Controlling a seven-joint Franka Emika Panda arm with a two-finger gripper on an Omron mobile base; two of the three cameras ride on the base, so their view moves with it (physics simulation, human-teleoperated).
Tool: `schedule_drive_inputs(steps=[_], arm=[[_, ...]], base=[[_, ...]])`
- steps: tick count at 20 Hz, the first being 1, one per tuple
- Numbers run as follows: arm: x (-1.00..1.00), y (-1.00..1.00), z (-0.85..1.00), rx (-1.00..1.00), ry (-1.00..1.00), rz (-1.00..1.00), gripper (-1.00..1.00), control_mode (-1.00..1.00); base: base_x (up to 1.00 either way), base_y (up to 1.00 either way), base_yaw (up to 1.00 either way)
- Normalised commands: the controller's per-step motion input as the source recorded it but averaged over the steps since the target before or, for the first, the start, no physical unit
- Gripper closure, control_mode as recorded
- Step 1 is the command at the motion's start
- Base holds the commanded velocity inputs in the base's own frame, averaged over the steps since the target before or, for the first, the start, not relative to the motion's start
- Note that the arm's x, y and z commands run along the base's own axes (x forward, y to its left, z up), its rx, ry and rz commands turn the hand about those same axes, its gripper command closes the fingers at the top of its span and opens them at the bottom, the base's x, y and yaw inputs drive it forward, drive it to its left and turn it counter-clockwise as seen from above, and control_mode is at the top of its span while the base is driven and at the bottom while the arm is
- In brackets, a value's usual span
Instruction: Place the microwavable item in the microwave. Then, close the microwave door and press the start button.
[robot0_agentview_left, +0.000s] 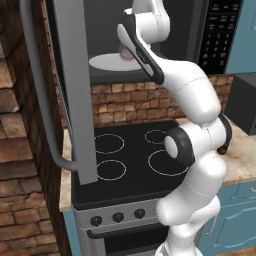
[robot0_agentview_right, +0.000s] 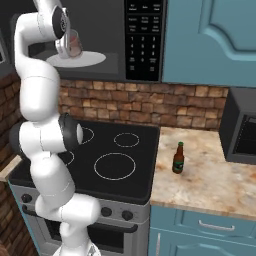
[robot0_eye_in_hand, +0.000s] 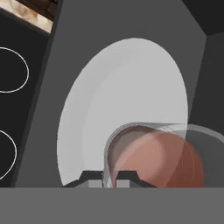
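Gripper (robot0_eye_in_hand: 109, 178) closed on the rim of the cup (robot0_eye_in_hand: 153, 157), one fingertip (robot0_eye_in_hand: 95, 180) outside the glass wall, the other inside. Cup held just above the near edge of the white plate (robot0_eye_in_hand: 122, 100), inside the microwave (robot0_agentview_right: 115, 55); whether touching the plate, cannot tell. From the right base view, cup (robot0_agentview_right: 73, 46) tilted in the gripper (robot0_agentview_right: 67, 50) over the plate (robot0_agentview_right: 87, 60), the hand reaching in from the left of the cavity. From the left base view, cup (robot0_agentview_left: 126, 51) partly hidden behind the arm, plate (robot0_agentview_left: 107, 62) showing to its left.

Door (robot0_agentview_left: 75, 90) swung fully open to the left, its curved handle (robot0_agentview_left: 42, 100) on the left side. Black keypad (robot0_agentview_right: 145, 40) at the microwave's right side, beside the teal cabinet (robot0_agentview_right: 210, 40).

Below, black stove (robot0_agentview_right: 115, 150) with four white burner rings, knobs (robot0_agentview_left: 118, 217) along its front. Brick backsplash (robot0_agentview_right: 150, 105) behind. To the right, on the stone counter (robot0_agentview_right: 210, 185), a beer bottle (robot0_agentview_right: 178, 158) standing upright, well apart from the microwave. Teal drawers (robot0_agentview_right: 215, 227) under the counter.
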Motion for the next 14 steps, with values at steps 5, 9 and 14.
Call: schedule_drive_inputs(steps=[5, 9, 14], arm=[[0.31, 0.11, -0.46, 0.0, -0.03, 0.07, -1.0, -1.0], [0.28, 0.08, -0.36, 0.0, -0.03, 0.08, -1.0, -1.0], [0.0, 0.0, 0.05, 0.0, -0.21, 0.05, -1.0, -1.0]], base=[[0.0, 0.0, 0.0], [0.0, 0.0, 0.0], [0.0, 0.0, 0.0]])
